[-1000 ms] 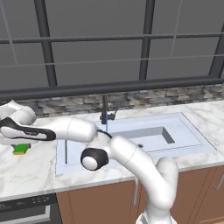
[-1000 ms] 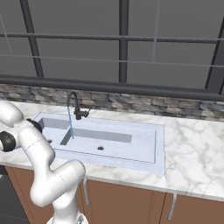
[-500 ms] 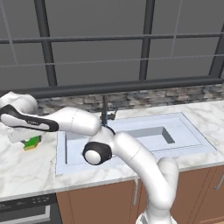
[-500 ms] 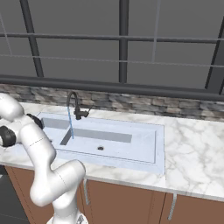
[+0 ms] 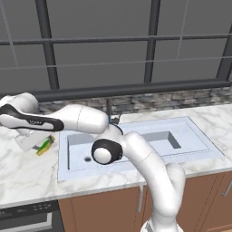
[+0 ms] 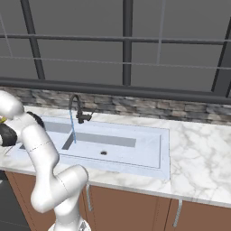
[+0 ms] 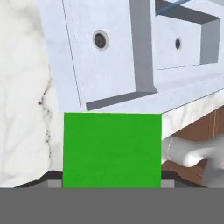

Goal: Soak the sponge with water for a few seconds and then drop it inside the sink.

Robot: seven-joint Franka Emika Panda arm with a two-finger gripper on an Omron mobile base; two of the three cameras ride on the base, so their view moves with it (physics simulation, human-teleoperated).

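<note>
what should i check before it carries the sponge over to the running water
1. Tool shut on the sponge: ok, the green block sits between the tips in the hand view.
2. Sponge lifted off the counter: ok, it hangs above the marble in the left base view.
3. Water running: ok, a thin blue stream falls from the faucet.
4. Sponge under the stream: not ok, it is left of the sink, over the counter.
5. Path into the basin clear: ok, nothing lies between.
6. Grip firmness: cannot tell.

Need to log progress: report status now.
Gripper shut on sponge, lifted over the counter left of the sink. Water running from faucet. Path to stream looks open.
</note>
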